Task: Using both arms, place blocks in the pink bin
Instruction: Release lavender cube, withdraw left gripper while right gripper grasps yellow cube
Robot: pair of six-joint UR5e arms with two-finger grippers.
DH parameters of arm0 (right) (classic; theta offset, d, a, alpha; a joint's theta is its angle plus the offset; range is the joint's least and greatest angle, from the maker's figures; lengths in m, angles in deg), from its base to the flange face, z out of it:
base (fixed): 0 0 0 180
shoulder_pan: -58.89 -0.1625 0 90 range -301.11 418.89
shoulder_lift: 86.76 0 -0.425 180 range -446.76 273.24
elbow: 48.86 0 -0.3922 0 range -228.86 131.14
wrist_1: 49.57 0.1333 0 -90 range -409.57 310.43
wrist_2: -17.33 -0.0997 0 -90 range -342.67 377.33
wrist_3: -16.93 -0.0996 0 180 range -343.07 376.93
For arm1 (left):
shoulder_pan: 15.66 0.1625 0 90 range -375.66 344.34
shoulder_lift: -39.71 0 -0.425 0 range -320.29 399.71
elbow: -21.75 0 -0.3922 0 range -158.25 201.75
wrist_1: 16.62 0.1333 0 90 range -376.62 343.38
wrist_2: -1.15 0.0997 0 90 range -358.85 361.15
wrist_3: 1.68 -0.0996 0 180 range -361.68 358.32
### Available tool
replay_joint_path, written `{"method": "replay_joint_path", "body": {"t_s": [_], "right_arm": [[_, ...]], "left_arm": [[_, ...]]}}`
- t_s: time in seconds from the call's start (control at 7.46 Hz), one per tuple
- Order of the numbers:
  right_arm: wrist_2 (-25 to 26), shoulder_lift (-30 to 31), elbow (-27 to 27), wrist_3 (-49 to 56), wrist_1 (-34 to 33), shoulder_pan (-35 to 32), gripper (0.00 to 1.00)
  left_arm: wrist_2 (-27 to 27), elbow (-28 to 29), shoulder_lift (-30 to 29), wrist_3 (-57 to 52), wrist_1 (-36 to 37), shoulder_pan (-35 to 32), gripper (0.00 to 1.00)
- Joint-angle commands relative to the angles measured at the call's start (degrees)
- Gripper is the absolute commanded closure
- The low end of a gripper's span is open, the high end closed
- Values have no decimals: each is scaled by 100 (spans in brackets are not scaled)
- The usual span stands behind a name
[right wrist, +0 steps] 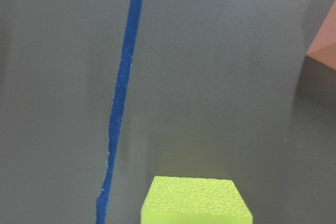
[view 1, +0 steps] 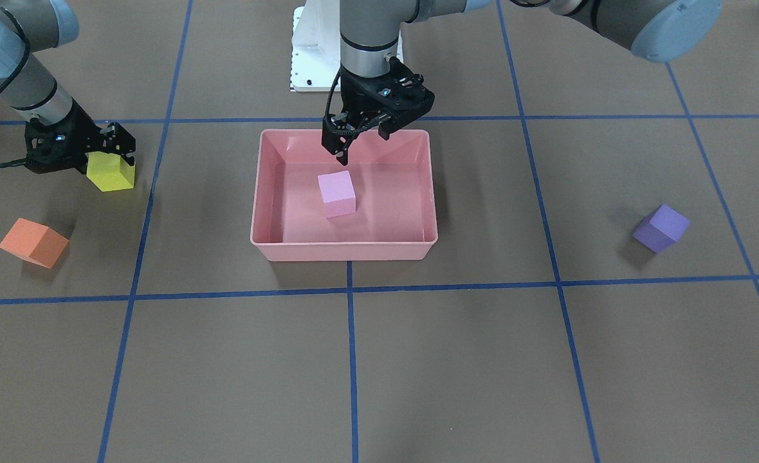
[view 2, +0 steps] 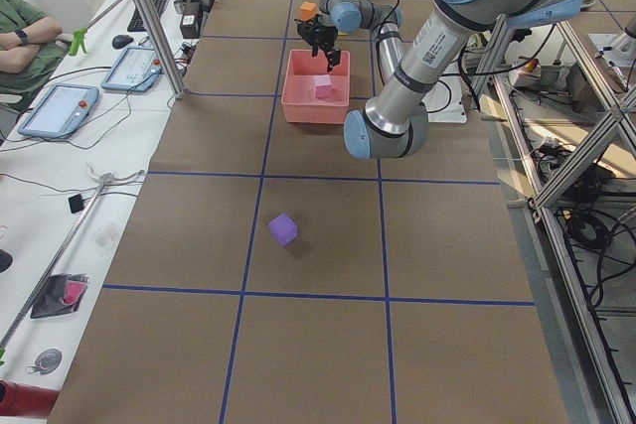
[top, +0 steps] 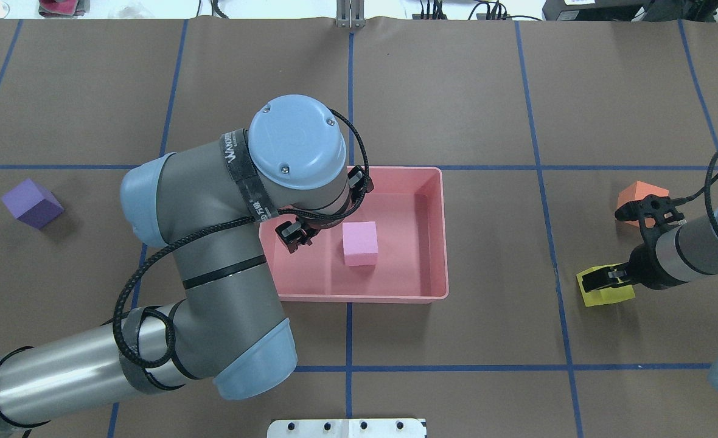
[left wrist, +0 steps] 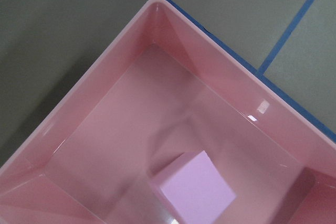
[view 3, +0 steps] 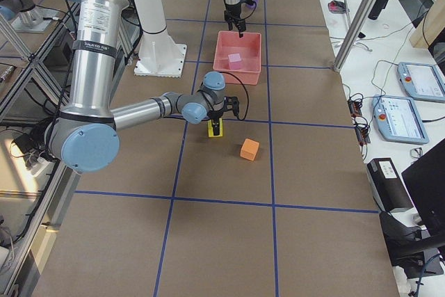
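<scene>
Left gripper (view 1: 361, 138) spread, empty, above pink block (view 1: 337, 194) in bin (view 1: 341, 251); right gripper (view 1: 109, 151) straddles yellow block (view 1: 112, 175), I can't tell if clamped.

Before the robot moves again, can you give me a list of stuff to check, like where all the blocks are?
1. Pink block lies inside the pink bin: ok.
2. Left gripper is open and empty above the bin: ok.
3. Right gripper is down at the yellow block: ok.
4. Right gripper has a firm hold on the yellow block: cannot tell.
5. Orange block is in the bin: not ok, it sits on the table near the yellow one.
6. Purple block is in the bin: not ok, it sits on the table on the bin's other side.
</scene>
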Motion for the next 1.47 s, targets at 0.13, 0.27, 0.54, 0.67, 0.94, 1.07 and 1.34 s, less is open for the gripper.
{"method": "replay_joint_path", "body": {"t_s": [0.13, 0.27, 0.54, 0.67, 0.94, 1.07, 1.34], "right_arm": [[-105, -13, 88, 71, -1, -259, 100], [-149, -5, 246, 80, -1, -444, 100], [-1024, -83, 466, 89, -18, -1066, 100], [-1246, -405, 519, 89, -331, -1313, 100], [-1292, -1956, 966, 202, -2756, -1430, 100], [-1222, -2974, 994, 299, -4074, -1412, 100], [-444, -4201, 933, 326, -5420, -757, 100]], "left_arm": [[17, -96, 37, -103, 8, -60, 0], [9, -114, 37, -312, 17, -104, 0], [-26, -804, 507, -1241, 384, -279, 0], [-44, -1426, 1025, -2160, 674, -576, 0], [-236, -1617, 1923, -3534, 651, -1147, 0], [-420, -1617, 2188, -4149, 641, -1472, 0], [-823, -1600, 2732, -5266, 423, -2070, 0]]}}
